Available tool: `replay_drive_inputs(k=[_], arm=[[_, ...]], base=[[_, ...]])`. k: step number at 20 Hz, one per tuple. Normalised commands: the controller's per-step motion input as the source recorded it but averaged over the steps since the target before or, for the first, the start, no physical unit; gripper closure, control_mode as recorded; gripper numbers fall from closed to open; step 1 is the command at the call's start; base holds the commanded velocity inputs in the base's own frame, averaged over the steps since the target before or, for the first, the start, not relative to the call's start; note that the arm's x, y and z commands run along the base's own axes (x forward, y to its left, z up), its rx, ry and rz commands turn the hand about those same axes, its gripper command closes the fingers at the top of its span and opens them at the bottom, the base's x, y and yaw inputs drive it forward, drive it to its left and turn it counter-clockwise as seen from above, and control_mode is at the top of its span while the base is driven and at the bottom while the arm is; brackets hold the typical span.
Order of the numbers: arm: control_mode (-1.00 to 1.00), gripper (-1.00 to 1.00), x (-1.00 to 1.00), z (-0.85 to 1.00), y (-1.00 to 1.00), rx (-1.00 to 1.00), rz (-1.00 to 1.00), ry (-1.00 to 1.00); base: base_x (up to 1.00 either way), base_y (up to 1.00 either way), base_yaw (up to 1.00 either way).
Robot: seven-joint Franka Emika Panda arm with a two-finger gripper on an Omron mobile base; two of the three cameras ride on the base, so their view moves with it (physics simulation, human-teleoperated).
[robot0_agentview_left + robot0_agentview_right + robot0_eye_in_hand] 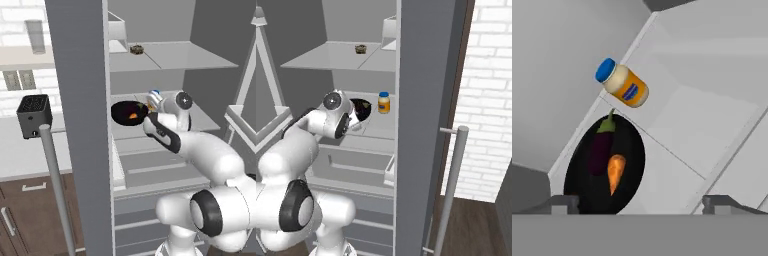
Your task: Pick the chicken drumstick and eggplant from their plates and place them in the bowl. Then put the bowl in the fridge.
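The black bowl [582,180] stands on the fridge's [82,125] middle shelf [682,125], near its left side. Inside it the dark purple eggplant [602,150] and the orange chicken drumstick [615,172] lie side by side. My gripper [641,202] is open just in front of the bowl, its two fingertips spread wide and touching nothing. From the left base view the bowl [125,112] shows beyond my hand with the drumstick [133,116] in it; from the right base view my hand covers part of the bowl [362,106]. The plates are out of view.
A blue-capped yellow jar [623,85] stands on the same shelf to the right of the bowl. A small dark item [136,49] sits on the upper shelf. Drawers lie below. The open door with its bar handle [55,185] stands left; a black toaster [34,115] sits on the counter.
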Motion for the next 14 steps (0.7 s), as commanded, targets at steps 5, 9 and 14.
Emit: replay_drive_inputs(k=[5,9,14], arm=[[-1.00,-1.00,-1.00,1.00,0.00,-0.01,-0.04,-0.26],[-1.00,-1.00,-1.00,1.00,0.00,0.00,0.00,-0.09],[-1.00,-1.00,-1.00,1.00,0.00,0.00,-0.01,0.01]], base=[[0.00,0.00,0.00],[0.00,0.00,0.00],[0.00,0.00,0.00]])
